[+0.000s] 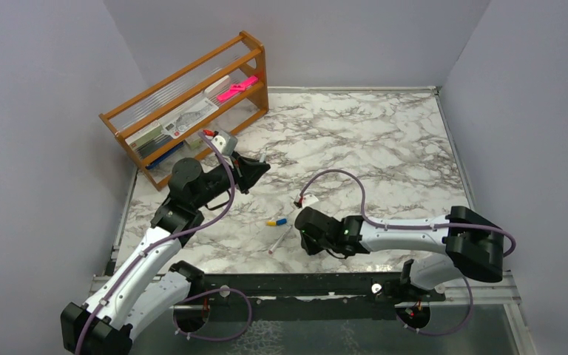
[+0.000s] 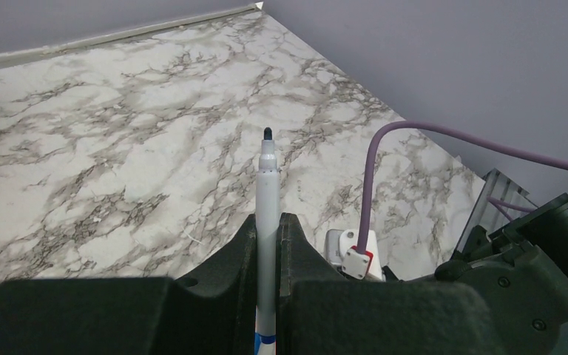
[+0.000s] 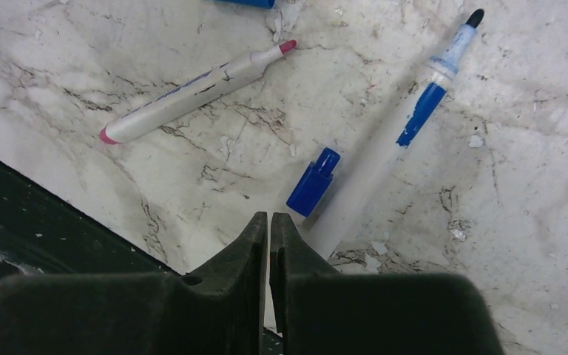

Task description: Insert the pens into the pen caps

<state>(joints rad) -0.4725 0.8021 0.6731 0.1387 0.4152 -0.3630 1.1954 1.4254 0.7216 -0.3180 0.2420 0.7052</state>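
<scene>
My left gripper is shut on a white pen whose dark tip points away, held above the marble table; in the top view it is near the rack. My right gripper is shut and empty, low over the table near its front edge. Just ahead of it lie a blue pen cap, a white pen with a blue band and black tip, and a white pen with red ends. In the top view a blue and yellow cap lies left of the right gripper, with pens below it.
A wooden rack stands at the back left and holds a flat pink object. The dark front rail runs along the near edge. Grey walls close three sides. The right arm's purple cable arcs over the table.
</scene>
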